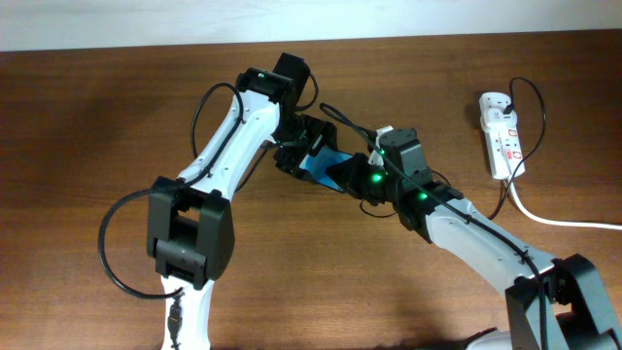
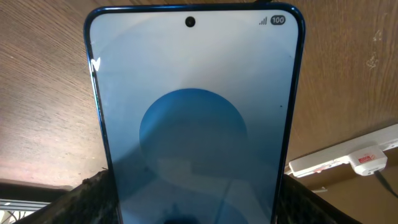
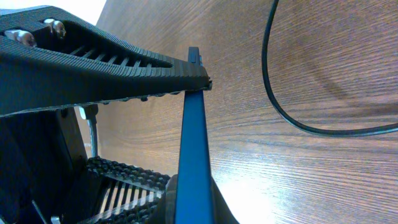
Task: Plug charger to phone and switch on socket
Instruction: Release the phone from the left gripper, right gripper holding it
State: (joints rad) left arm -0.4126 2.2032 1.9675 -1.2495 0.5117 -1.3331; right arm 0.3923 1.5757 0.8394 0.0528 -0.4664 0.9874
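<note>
Left jaws open at phone's side edges.

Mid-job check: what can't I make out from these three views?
Charger plug tip: overhead, its cable vanishes behind the right arm; right wrist shows only cable.
Phone charging port: left wrist, cut off by the bottom edge.
Socket switch position: overhead, too small; left wrist, cut off.

Left arm [image 1: 228,136] and right arm [image 1: 476,228] hem in the phone [image 1: 326,165] at centre. The tabletop [image 1: 78,117] lies open toward nine o'clock. The socket [image 1: 501,131] stands at three.
</note>
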